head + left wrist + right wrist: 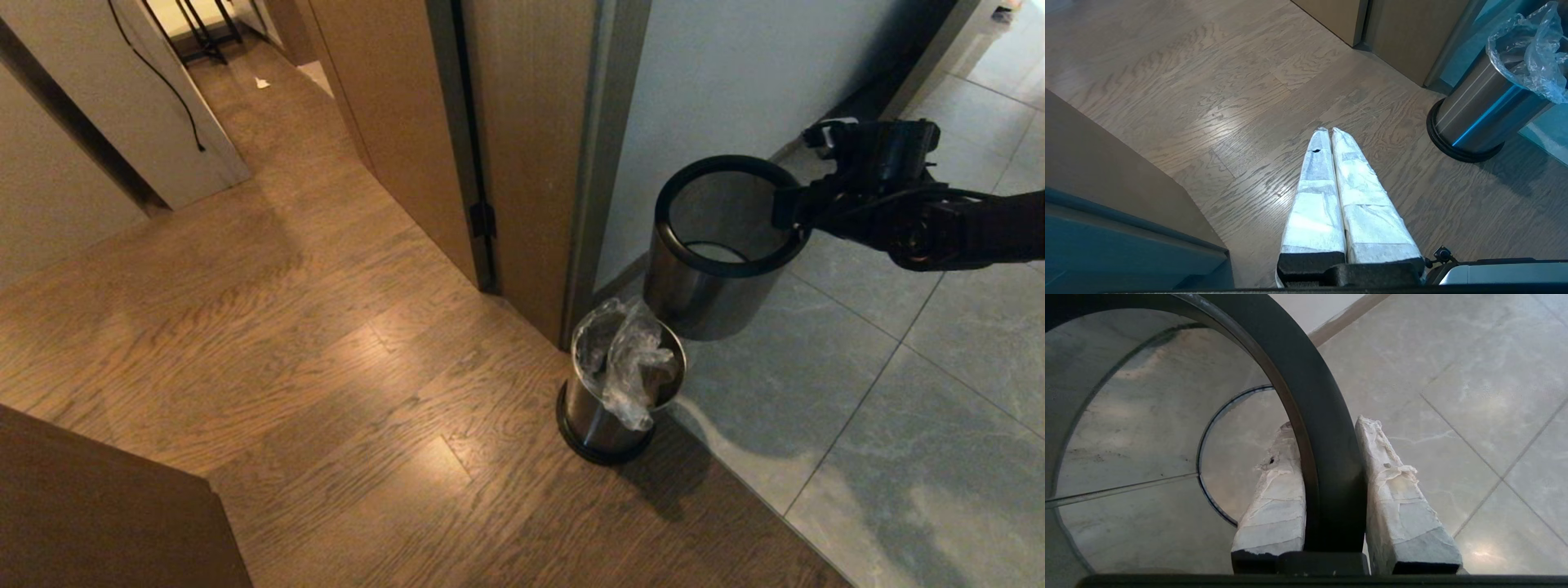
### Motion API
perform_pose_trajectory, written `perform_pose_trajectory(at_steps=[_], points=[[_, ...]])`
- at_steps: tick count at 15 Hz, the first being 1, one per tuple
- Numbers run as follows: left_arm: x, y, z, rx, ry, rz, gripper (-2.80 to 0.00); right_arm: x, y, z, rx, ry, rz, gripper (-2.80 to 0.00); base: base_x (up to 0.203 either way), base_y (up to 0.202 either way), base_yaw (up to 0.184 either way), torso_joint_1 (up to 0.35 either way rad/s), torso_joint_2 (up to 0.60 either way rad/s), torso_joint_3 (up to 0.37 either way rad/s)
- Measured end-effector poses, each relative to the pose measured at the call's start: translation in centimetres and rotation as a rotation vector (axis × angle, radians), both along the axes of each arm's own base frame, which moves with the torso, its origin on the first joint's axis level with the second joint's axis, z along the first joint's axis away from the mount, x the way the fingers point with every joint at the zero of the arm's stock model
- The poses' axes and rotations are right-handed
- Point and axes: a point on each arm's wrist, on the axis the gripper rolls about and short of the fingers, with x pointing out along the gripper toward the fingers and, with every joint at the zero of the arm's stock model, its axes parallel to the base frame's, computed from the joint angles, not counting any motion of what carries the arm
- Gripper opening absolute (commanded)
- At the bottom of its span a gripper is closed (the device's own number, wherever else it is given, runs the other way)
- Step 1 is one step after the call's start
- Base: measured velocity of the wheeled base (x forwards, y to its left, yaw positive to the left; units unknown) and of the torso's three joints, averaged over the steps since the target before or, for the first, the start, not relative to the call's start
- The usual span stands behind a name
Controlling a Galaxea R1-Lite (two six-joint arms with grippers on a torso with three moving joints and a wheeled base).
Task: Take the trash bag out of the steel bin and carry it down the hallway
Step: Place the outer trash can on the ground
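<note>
Two pieces of the steel bin are apart now: the shiny outer shell [718, 245], an open-ended tube with a black rim, hangs in the air over the grey tiles, while the inner steel bucket [608, 408] with its black base ring stands on the wood floor just beside the door frame [592, 163]; the trash bag [629, 359], clear and crinkled, sits in that bucket with its loose mouth spilling over the rim; the right gripper [1331, 457] pinches the shell's black rim, one padded finger [1274, 498] inside the tube and the other outside, clamped tight on the ring; the left gripper [1329, 134] hangs idle over the wood floor, its wrapped fingers pressed together on nothing, well apart from the bucket; the step in hand, as I judge it, is to set the shell aside so the bag is free to lift; doing it well means carrying the shell clear of the bucket toward open tile, keeping it close to level so the thin rim does not twist out of the pinch, and lowering it until it rests flat before letting go; a drop could send it rolling or knock the bucket over; afterwards the bunched plastic at the bag's mouth looks the sensible place to grasp.
</note>
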Motion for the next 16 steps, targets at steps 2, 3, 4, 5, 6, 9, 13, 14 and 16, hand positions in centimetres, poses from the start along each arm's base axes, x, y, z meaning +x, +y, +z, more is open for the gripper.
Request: perform_pose_trajectory(at_steps=[2,3,4,5,6,9,13,14,16], points=[[0.0,0.0,0.0,0.0,0.0,0.0,-2.8,1.3,0.0,-1.8,0.009,0.03,-0.002,-2.8,0.0,0.0,0.0,0.0,0.0,0.0],[0.0,0.0,0.0,0.0,0.0,0.0,-2.8,1.9,0.0,-2.9,0.025,0.051,-0.004,-2.8,0.0,0.0,0.0,0.0,0.0,0.0],[0.0,0.0,0.0,0.0,0.001,0.0,-2.8,2.5,0.0,-4.0,0.038,0.07,-0.007,-2.8,0.0,0.0,0.0,0.0,0.0,0.0],[0.0,0.0,0.0,0.0,0.0,0.0,-2.8,2.9,0.0,-4.9,0.042,0.084,-0.007,-2.8,0.0,0.0,0.0,0.0,0.0,0.0],[0.0,0.0,0.0,0.0,0.0,0.0,-2.8,3.4,0.0,-5.9,0.043,0.1,-0.008,-2.8,0.0,0.0,0.0,0.0,0.0,0.0],[0.0,0.0,0.0,0.0,0.0,-0.001,-2.8,4.6,0.0,-7.8,0.046,0.118,-0.01,-2.8,0.0,0.0,0.0,0.0,0.0,0.0],[0.0,0.0,0.0,0.0,0.001,-0.001,-2.8,6.2,0.0,-10.9,0.079,0.134,-0.015,-2.8,0.0,0.0,0.0,0.0,0.0,0.0],[0.0,0.0,0.0,0.0,0.0,-0.001,-2.8,6.6,0.1,-11.7,0.085,0.142,-0.015,-2.8,0.0,0.0,0.0,0.0,0.0,0.0],[0.0,0.0,0.0,0.0,0.0,0.0,-2.8,7.3,0.1,-12.8,0.091,0.146,-0.014,-2.8,0.0,0.0,0.0,0.0,0.0,0.0]])
